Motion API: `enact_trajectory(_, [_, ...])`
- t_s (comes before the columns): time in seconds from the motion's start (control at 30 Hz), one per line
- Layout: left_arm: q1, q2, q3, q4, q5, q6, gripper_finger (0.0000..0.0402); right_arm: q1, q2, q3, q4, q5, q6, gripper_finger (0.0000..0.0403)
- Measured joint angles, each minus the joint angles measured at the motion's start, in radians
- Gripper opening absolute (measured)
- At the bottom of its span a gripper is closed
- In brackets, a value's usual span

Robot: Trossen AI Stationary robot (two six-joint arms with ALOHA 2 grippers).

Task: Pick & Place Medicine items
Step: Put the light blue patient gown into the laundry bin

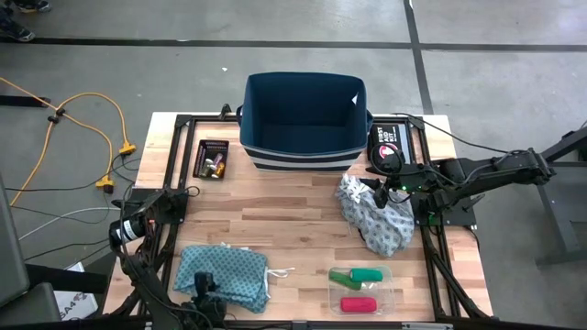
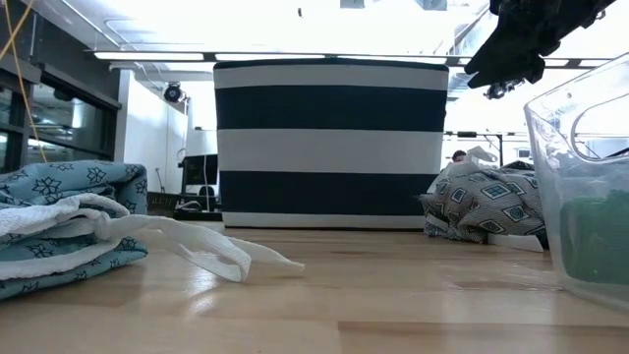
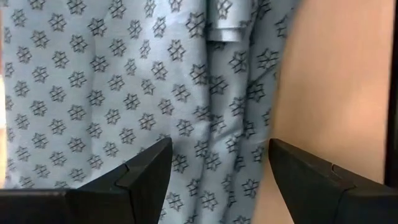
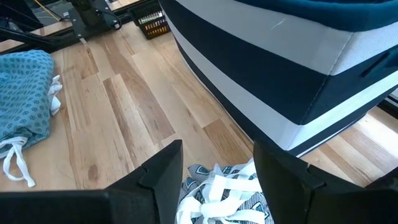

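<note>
Grippers apart, medicine items untouched in their clear tray.

We see the right gripper [image 1: 379, 189] above the grey patterned cloth [image 1: 378, 216], beside the striped bin [image 1: 303, 119], fingers partly spread and empty. Our left gripper [image 3: 214, 180] hangs wide over the teal cloth [image 1: 222, 275]. Green tubes [image 1: 359, 274] and the red-pink tube [image 1: 358, 304] lie in the tray [image 1: 332, 291] near the table's front edge.

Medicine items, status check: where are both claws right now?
Left claw open over teal cloth. Right claw open, empty, above grey cloth. Tubes untouched in clear tray.
</note>
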Motion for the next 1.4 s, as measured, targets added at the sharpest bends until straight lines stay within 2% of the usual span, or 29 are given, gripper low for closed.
enact_trajectory(0.67, [-0.005,0.034,0.003,-0.014,-0.059,-0.02,0.0256,0.0,0.0,0.0,0.001,0.0,0.0,0.0184])
enact_trajectory(1.03, [-0.002,0.041,-0.002,-0.146,-0.08,-0.082,0.0256,0.0,0.0,0.0,0.003,0.0,0.0,0.0184])
enact_trajectory(1.17, [-0.001,0.041,-0.003,-0.147,-0.079,-0.095,0.0256,0.0,0.0,0.0,0.003,0.0,0.0,0.0184])
enact_trajectory(1.4, [-0.002,0.04,-0.003,-0.096,-0.083,-0.012,0.0256,0.0,0.0,0.0,0.004,0.0,0.0,0.0184])
